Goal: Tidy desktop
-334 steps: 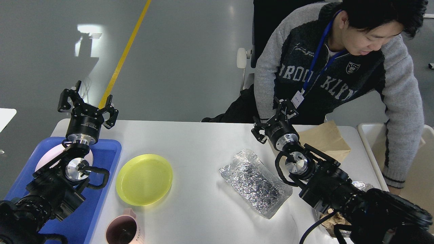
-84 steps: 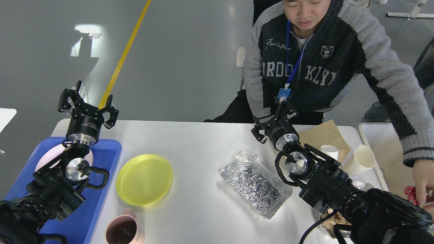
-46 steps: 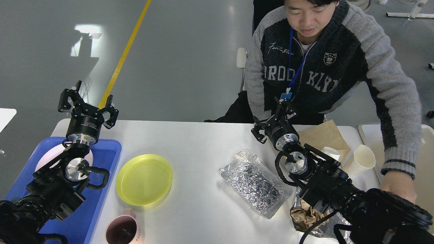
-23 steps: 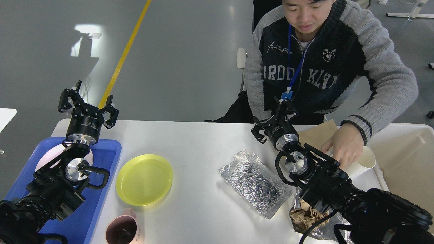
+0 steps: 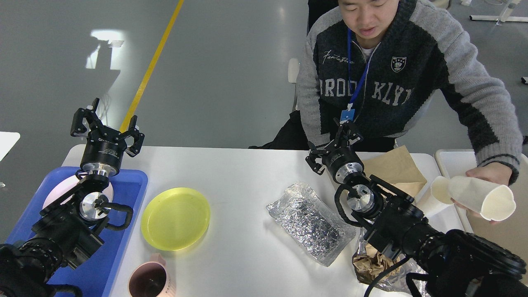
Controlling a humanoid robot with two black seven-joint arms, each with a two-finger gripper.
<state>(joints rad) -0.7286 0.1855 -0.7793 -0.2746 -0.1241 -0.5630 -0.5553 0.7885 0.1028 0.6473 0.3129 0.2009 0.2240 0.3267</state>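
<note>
While both arms hang idle above the desktop [image 5: 247, 173], which fills the lower middle of the frame, nothing on it looks heavy; the foil bag [image 5: 310, 222] at centre right is crinkled, soft and likely slippery, best pinched at a flat sealed edge; the yellow plate [image 5: 175, 218] at lower centre left is stiff, light plastic, to be taken by its raised rim; the pink cup [image 5: 149, 280] at the bottom edge is rigid, and its wall offers a grip; the crumpled paper [image 5: 371, 266] at lower right is soft and will squash. Left gripper [image 5: 106, 126], upper left over the blue tray [image 5: 132, 181], has its jaws spread and empty; right gripper [image 5: 334, 144], centre right, also has its jaws spread and empty. Compared with half a second ago, the man's hand [image 5: 486, 181] has lifted one paper cup [image 5: 480, 198] off toward the right edge; the other cup [image 5: 433, 197] remains by the brown bag [image 5: 396, 169]; neither arm has moved.
</note>
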